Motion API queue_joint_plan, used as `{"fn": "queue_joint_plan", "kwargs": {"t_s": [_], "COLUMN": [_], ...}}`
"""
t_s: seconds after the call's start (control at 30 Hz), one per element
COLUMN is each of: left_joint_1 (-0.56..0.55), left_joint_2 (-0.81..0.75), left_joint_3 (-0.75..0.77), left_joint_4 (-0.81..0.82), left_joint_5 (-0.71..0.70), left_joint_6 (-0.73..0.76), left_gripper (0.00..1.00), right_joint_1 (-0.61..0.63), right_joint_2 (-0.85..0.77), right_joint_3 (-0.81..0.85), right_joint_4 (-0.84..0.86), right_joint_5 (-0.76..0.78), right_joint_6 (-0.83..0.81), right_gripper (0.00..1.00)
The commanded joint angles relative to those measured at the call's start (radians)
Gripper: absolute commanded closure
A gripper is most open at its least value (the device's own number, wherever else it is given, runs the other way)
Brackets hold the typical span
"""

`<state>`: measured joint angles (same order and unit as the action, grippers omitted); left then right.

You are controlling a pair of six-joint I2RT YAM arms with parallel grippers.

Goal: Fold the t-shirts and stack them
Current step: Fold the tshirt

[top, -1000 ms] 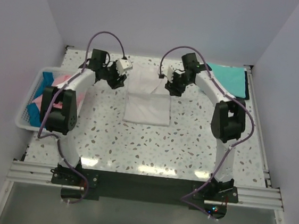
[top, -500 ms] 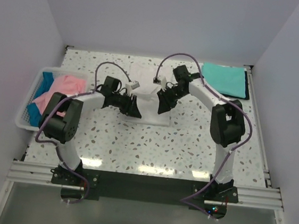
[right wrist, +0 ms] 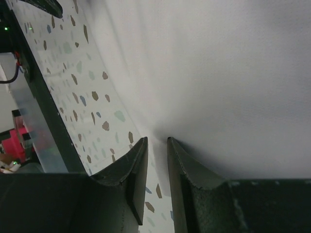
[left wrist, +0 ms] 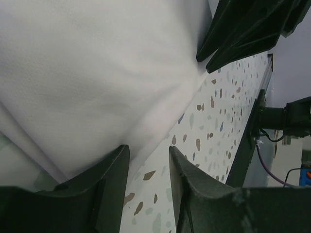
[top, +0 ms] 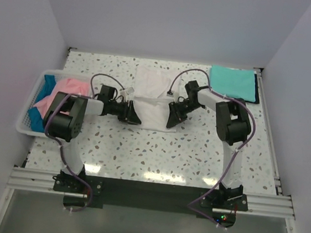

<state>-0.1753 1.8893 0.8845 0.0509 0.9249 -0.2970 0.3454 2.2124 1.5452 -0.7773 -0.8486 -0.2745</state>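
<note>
White t-shirt [top: 153, 97] lies flat mid-tabletop [top: 157, 150], long axis running away from the arm bases, with a crease across it about halfway. Both arms reach in low and meet it at its near end. The left pincer [top: 134, 116] is at the near-left corner and the right pincer [top: 172, 118] at the near-right corner, the cloth spanning between them. In the left wrist view, the fingers [left wrist: 114, 179] stand clearly apart, straddling the hem. Speckled tabletop shows in the gap and the cloth edge runs along the inner side of one finger, so we see no clamp there. In the right wrist view, the fingers [right wrist: 133, 170] are nearly together, only a thin slit left. The hem puckers to a point right at the tips, but we read it as not clamped on the white cloth. Teal t-shirt [top: 234, 82] sits folded in the far-right corner, well apart from the white one. White lattice basket [top: 24, 115] is at the left edge, with the pink t-shirt [top: 63, 90] bunched inside and the blue t-shirt [top: 38, 114] crumpled beside and partly under it.
</note>
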Motion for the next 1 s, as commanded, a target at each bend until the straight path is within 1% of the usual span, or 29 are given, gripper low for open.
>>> {"fn": "queue_joint_plan", "kwargs": {"t_s": [0.0, 0.03, 0.07, 0.1, 0.13, 0.17, 0.2, 0.23, 0.27, 0.33, 0.37, 0.4, 0.43, 0.47, 0.5, 0.53, 0.57, 0.6, 0.63, 0.67, 0.7, 0.83, 0.93, 0.97], "left_joint_1": [0.003, 0.002, 0.002, 0.002, 0.0, -0.003, -0.004, -0.004, -0.004, -0.004, -0.004, -0.004, -0.01, -0.016, -0.045, -0.065, -0.079, -0.102, -0.118, -0.134, -0.159, -0.191, -0.208, -0.211], "left_joint_2": [-0.019, -0.039, -0.062, -0.117, -0.149, -0.182, -0.24, -0.269, -0.297, -0.366, -0.387, -0.419, -0.43, -0.443, -0.462, -0.473, -0.499, -0.512, -0.522, -0.532, -0.535, -0.518, -0.477, -0.454], "left_joint_3": [-0.033, -0.032, -0.019, -0.01, 0.002, 0.028, 0.036, 0.04, 0.045, 0.054, 0.048, 0.039, 0.031, 0.01, -0.002, -0.016, -0.051, -0.073, -0.112, -0.131, -0.149, -0.202, -0.219, -0.229], "left_joint_4": [0.014, 0.001, -0.011, -0.04, -0.048, -0.089, -0.126, -0.14, -0.157, -0.227, -0.249, -0.281, -0.298, -0.307, -0.31, -0.3, -0.252, -0.229, -0.215, -0.185, -0.163, -0.102, -0.079, -0.033], "left_joint_5": [-0.006, 0.002, 0.018, 0.025, 0.034, 0.031, 0.029, 0.032, 0.029, 0.0, -0.05, -0.075, -0.102, -0.162, -0.199, -0.245, -0.303, -0.313, -0.331, -0.346, -0.36, -0.371, -0.385, -0.391], "left_joint_6": [0.015, 0.028, 0.059, 0.079, 0.099, 0.158, 0.185, 0.211, 0.273, 0.382, 0.509, 0.583, 0.661, 0.812, 0.885, 0.994, 1.03, 1.062, 1.137, 1.169, 1.19, 1.286, 1.337, 1.342], "left_gripper": [0.56, 0.55, 0.55, 0.54, 0.53, 0.53, 0.53, 0.53, 0.52, 0.51, 0.51, 0.51, 0.51, 0.51, 0.48, 0.47, 0.46, 0.44, 0.44, 0.43, 0.43, 0.43, 0.44, 0.44], "right_joint_1": [-0.016, -0.017, -0.017, -0.016, -0.017, -0.016, -0.014, -0.014, -0.016, -0.014, -0.014, -0.014, -0.008, -0.003, 0.009, 0.015, 0.021, 0.038, 0.049, 0.058, 0.078, 0.127, 0.161, 0.165], "right_joint_2": [-0.02, -0.049, -0.066, -0.089, -0.112, -0.169, -0.196, -0.221, -0.249, -0.316, -0.335, -0.374, -0.394, -0.411, -0.449, -0.46, -0.473, -0.48, -0.484, -0.481, -0.479, -0.474, -0.453, -0.435], "right_joint_3": [-0.013, 0.001, 0.039, 0.058, 0.072, 0.087, 0.089, 0.089, 0.078, 0.05, 0.006, -0.022, -0.051, -0.119, -0.155, -0.186, -0.23, -0.243, -0.267, -0.276, -0.283, -0.316, -0.321, -0.318], "right_joint_4": [-0.013, -0.054, -0.085, -0.138, -0.158, -0.177, -0.189, -0.207, -0.214, -0.209, -0.198, -0.186, -0.139, -0.107, -0.035, -0.002, 0.019, 0.051, 0.068, 0.079, 0.105, 0.157, 0.174, 0.176], "right_joint_5": [0.083, 0.083, 0.063, 0.05, 0.037, 0.022, 0.022, 0.031, 0.049, 0.124, 0.153, 0.181, 0.245, 0.273, 0.328, 0.344, 0.352, 0.356, 0.373, 0.375, 0.378, 0.385, 0.385, 0.384], "right_joint_6": [-0.052, -0.09, -0.109, -0.144, -0.164, -0.184, -0.204, -0.253, -0.282, -0.381, -0.42, -0.466, -0.55, -0.589, -0.659, -0.686, -0.715, -0.759, -0.769, -0.779, -0.795, -0.833, -0.838, -0.838], "right_gripper": [0.72, 0.71, 0.68, 0.66, 0.61, 0.59, 0.57, 0.55, 0.53, 0.52, 0.52, 0.51, 0.5, 0.5, 0.49, 0.48, 0.48, 0.47, 0.46, 0.45, 0.45, 0.44, 0.43, 0.43]}}
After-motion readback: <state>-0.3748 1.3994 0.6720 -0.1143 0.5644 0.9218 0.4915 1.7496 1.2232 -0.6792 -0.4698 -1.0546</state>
